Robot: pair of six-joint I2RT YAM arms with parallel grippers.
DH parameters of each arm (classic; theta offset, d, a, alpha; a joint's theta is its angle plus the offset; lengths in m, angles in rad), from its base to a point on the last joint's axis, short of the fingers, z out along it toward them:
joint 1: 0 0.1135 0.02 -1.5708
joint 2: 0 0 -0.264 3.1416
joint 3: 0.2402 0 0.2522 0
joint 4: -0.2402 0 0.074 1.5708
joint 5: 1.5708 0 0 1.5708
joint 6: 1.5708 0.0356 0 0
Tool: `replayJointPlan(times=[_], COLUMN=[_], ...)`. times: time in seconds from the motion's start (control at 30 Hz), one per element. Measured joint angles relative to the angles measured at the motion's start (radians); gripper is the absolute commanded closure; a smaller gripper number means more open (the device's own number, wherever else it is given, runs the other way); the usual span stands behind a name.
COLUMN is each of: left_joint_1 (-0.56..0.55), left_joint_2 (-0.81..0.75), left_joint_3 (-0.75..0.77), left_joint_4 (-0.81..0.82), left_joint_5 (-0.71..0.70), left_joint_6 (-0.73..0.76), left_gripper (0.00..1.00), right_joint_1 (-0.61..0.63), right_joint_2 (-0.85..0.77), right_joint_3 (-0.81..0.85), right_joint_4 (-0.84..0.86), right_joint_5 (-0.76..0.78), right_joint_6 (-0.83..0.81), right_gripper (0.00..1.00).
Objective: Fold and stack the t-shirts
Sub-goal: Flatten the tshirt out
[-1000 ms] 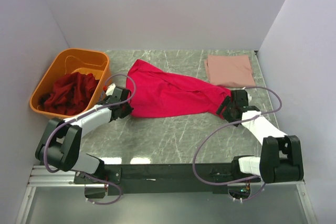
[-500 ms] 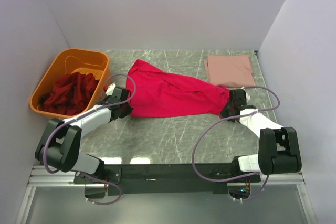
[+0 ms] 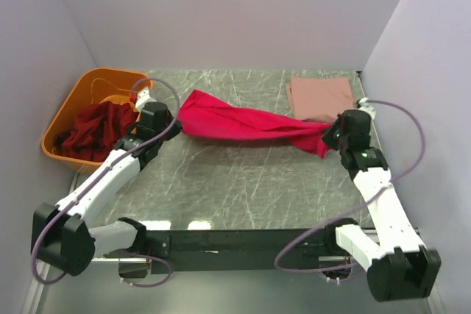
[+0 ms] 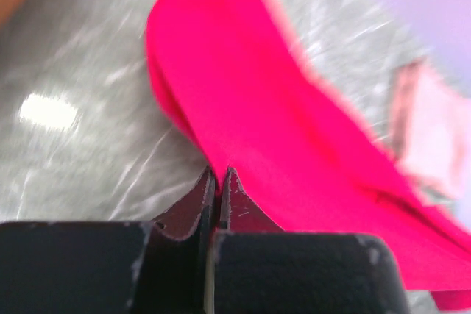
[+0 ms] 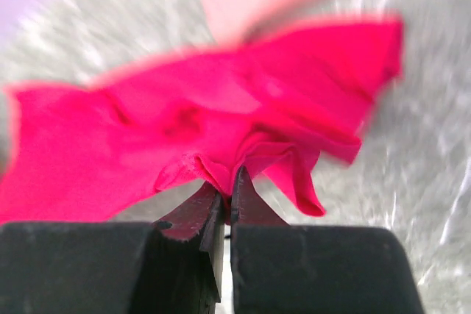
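Observation:
The crimson-pink t-shirt (image 3: 246,123) hangs stretched between my two grippers above the marble table, its middle sagging. My left gripper (image 3: 171,118) is shut on its left end; in the left wrist view the cloth (image 4: 294,137) runs away from the pinched jaws (image 4: 218,176). My right gripper (image 3: 329,137) is shut on the right end, where a bunch of hem (image 5: 243,159) sits between the fingertips (image 5: 227,182). A folded salmon-pink t-shirt (image 3: 321,98) lies flat at the back right. Dark maroon t-shirts (image 3: 96,130) are heaped in the orange tub (image 3: 77,97).
The orange tub stands at the back left, close to my left arm. Grey walls close in the table on the left, back and right. The arms' base rail (image 3: 235,244) runs along the near edge.
The right gripper closed on the crimson shirt's right end. Both arms then rose and moved back, lifting the shirt off the table and pulling it into a narrow band.

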Motion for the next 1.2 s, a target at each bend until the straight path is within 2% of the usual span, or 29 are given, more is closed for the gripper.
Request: replayJointPlan(times=[0.17,0.43,0.7,1.0,1.2], left_joint_1=[0.000,-0.003,-0.005,-0.006,-0.007], left_joint_2=[-0.064,-0.133,-0.188,-0.304,-0.327], left_joint_3=[0.097,0.175,0.346,0.601,0.809], left_joint_4=[0.016,0.040,0.051,0.073,0.063], left_joint_5=[-0.022,-0.039,-0.037,0.089,0.180], left_joint_6=[0.029,0.078,0.164,0.269,0.308], left_gripper=[0.99,0.99,0.99,0.99,0.99], right_joint_1=[0.000,0.000,0.000,0.000,0.000], right_joint_2=[-0.074,-0.056,-0.075,-0.156,-0.207], right_joint_3=[0.177,0.383,0.585,0.927,1.126], right_joint_4=[-0.045,-0.089,-0.134,-0.163,-0.165], right_joint_5=[0.040,0.085,0.068,-0.031,-0.083], right_joint_6=[-0.034,-0.114,-0.230,-0.350,-0.427], right_gripper=[1.00,1.00,1.00,1.00,1.00])
